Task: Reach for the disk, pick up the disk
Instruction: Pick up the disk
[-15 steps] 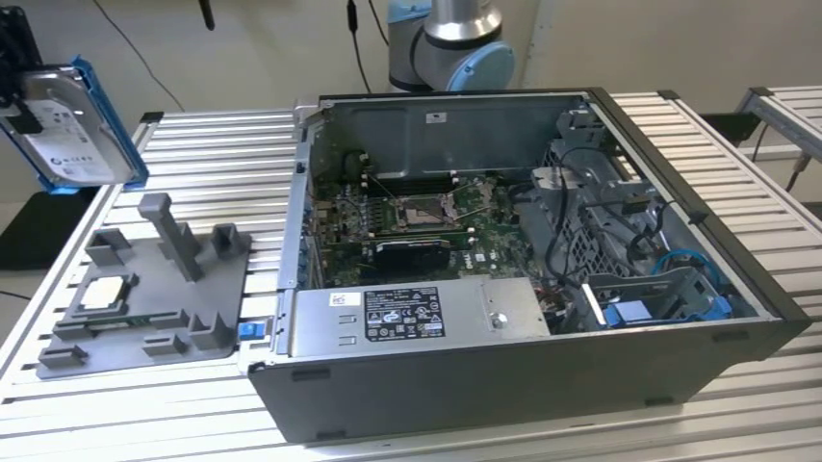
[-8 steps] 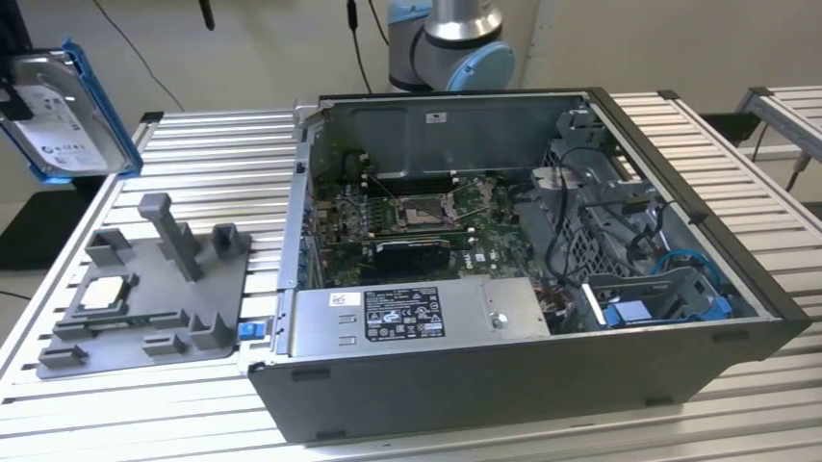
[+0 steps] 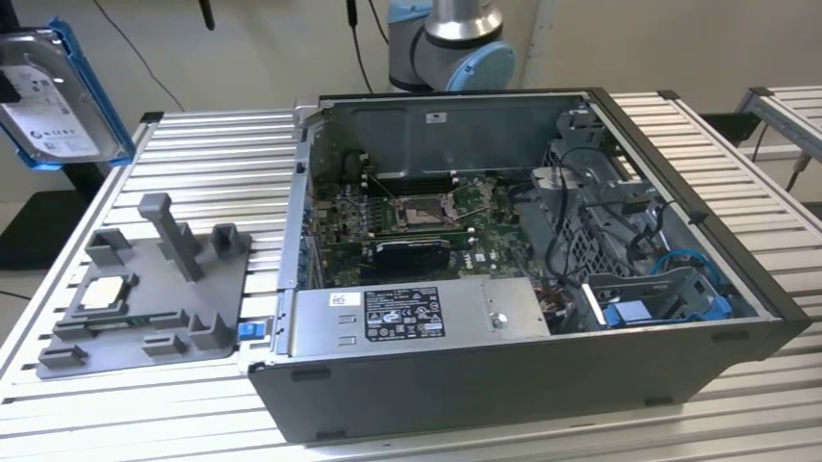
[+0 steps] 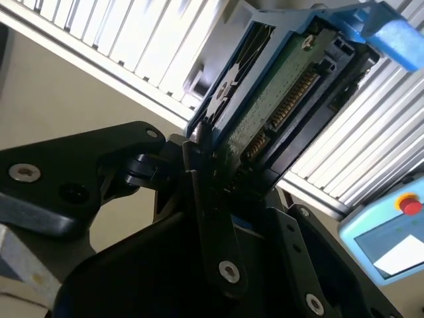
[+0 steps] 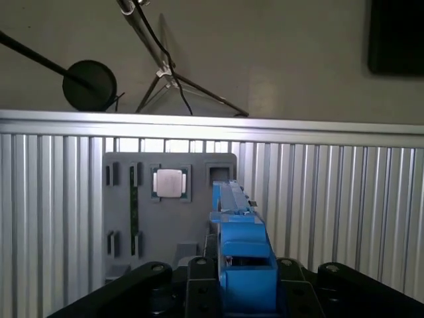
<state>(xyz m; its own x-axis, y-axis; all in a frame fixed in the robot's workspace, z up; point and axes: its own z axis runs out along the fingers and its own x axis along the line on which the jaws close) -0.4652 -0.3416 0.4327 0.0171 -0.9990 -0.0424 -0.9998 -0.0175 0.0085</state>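
Ribbed aluminium slats make up the worktop point(image 3: 206, 154), with a pale wall behind it and the base of the robot arm point(image 3: 449, 43) rising at its far edge. An open computer case point(image 3: 514, 375) lies on its side across the middle of the slats, its green circuit board and cables showing. At the exterior view's left of the case sits a grey plastic tray point(image 3: 141, 289) with upright posts. A small square silver chip point(image 3: 103, 292) rests in one of its pockets.

The disk point(image 3: 58, 96) is off the surface, up in the air at the far upper corner on the exterior view's left. It is tilted, with its white label facing the camera and its blue frame around the edges.

In the second wrist view the pincer point(image 4: 232, 179) is pinching the disk point(image 4: 278, 99). Black fingers point(image 4: 199, 165) press against its flat sides, and the green underside with its row of contacts faces the camera. A light blue handheld box point(image 4: 387, 232) with a red button lies beyond it.

In the first wrist view the disk point(image 5: 242, 245) stands edge-on in the pincer point(image 5: 244, 281). Below it lie the tray point(image 5: 172, 218), the chip point(image 5: 167, 183) and the slats.
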